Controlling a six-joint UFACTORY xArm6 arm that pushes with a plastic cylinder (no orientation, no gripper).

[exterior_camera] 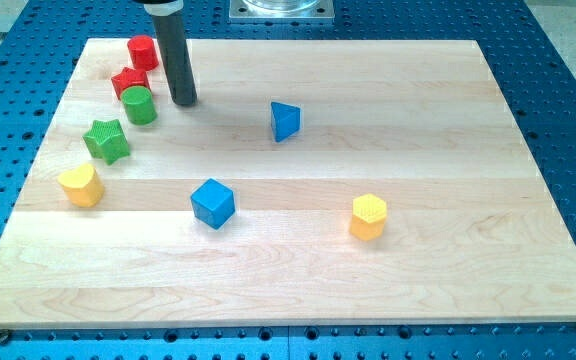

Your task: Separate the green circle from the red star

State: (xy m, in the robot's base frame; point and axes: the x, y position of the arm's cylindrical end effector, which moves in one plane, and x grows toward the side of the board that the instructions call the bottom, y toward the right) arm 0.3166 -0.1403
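Observation:
The green circle (139, 104) stands at the board's upper left, touching the red star (128, 81) just above and left of it. My tip (184, 102) rests on the board just to the right of the green circle, with a small gap between them. The dark rod rises from the tip to the view's top edge.
A red cylinder (143, 52) sits above the red star. A green star (107, 140) and a yellow block (80, 185) lie below the green circle. A blue triangle (285, 121), a blue cube (212, 203) and a yellow hexagon (368, 217) lie further right on the wooden board (418, 120).

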